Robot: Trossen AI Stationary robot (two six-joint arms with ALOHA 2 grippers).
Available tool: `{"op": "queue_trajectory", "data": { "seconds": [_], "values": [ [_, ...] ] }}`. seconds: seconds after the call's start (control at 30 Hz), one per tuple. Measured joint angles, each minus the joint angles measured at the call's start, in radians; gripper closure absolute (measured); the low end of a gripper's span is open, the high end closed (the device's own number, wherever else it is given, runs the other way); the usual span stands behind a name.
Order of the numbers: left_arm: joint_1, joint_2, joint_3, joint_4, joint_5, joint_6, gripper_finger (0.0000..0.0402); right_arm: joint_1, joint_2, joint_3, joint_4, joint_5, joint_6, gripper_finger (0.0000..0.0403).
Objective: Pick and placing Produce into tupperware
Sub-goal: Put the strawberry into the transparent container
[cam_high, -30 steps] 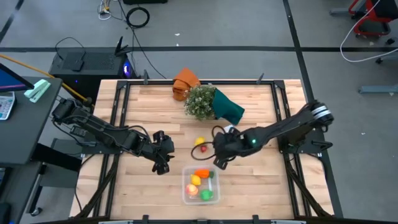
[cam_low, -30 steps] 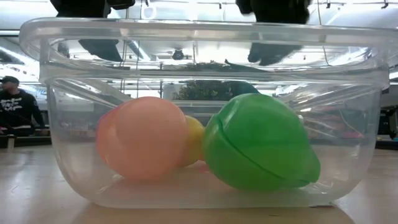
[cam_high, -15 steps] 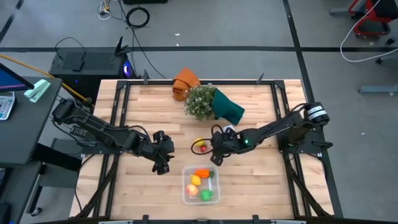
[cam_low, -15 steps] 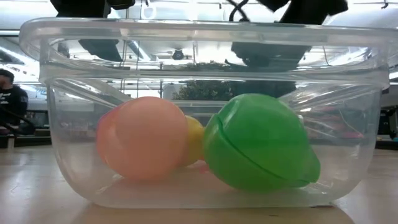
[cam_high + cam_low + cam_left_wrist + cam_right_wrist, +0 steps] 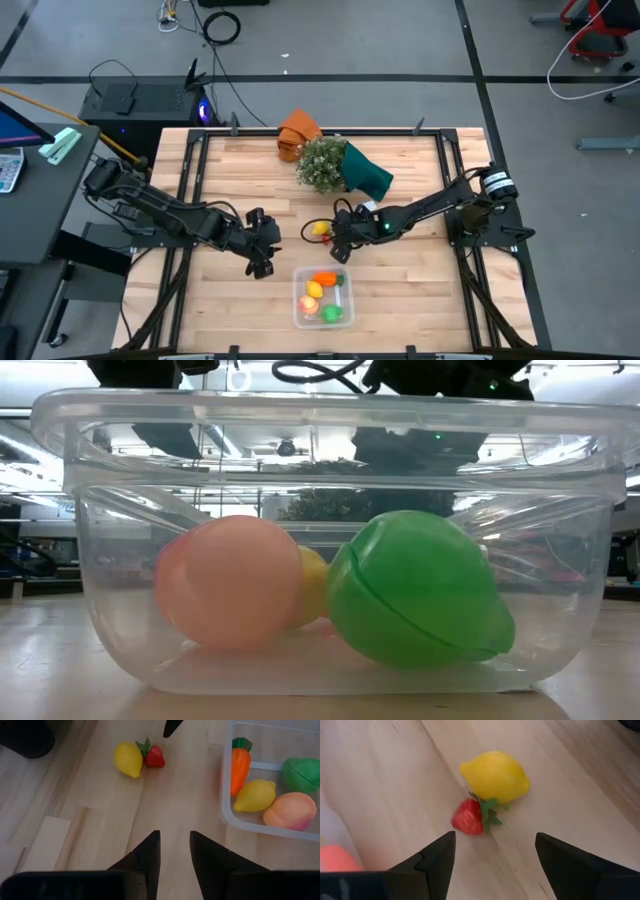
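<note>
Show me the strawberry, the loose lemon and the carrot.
strawberry (image 5: pixel 468 817): right wrist view, red body.
loose lemon (image 5: pixel 495 775): right wrist view, middle of its rind.
carrot (image 5: pixel 239 767): left wrist view, orange body.

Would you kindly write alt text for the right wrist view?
The right gripper, fingers spread wide, hovers just short of a red strawberry lying against a yellow lemon on the wooden table. Nothing is between the fingers yet.

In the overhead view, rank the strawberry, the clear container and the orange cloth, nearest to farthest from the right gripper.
1. Strawberry, just beside the right gripper, mid-table.
2. Clear container, at the near edge.
3. Orange cloth, at the far edge.
</note>
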Motion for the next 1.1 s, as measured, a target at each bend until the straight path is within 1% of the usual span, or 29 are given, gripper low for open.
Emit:
{"op": "queue_trajectory", "data": {
  "seconds": [0.23, 0.43, 0.57, 0.63, 0.87, 0.97, 1.1],
  "values": [
    [0.001, 0.000, 0.000, -0.004, -0.005, 0.003, 0.0290, -0.009, 0.010, 0.000, 0.043, 0.005, -0.010, 0.0156],
    [0.002, 0.000, 0.000, -0.005, -0.007, 0.018, 0.0289, -0.020, 0.035, 0.000, 0.065, -0.032, 0.002, 0.0151],
    [0.002, 0.000, 0.000, -0.006, -0.007, 0.018, 0.0288, -0.028, 0.040, 0.001, 0.082, -0.036, 0.018, 0.0151],
    [0.002, 0.000, 0.000, -0.006, -0.007, 0.018, 0.0290, -0.034, 0.044, 0.000, 0.085, -0.057, 0.021, 0.0151],
    [0.002, 0.000, 0.000, -0.012, -0.007, 0.019, 0.0288, -0.040, 0.108, 0.049, 0.097, -0.088, 0.016, 0.0151],
    [0.002, 0.000, 0.000, -0.016, -0.007, 0.019, 0.0288, -0.039, 0.146, 0.074, 0.095, -0.117, 0.008, 0.0151],
    [0.002, 0.000, 0.000, -0.019, -0.007, 0.019, 0.0291, -0.039, 0.185, 0.105, 0.092, -0.120, 0.003, 0.0151]
  ]
}}
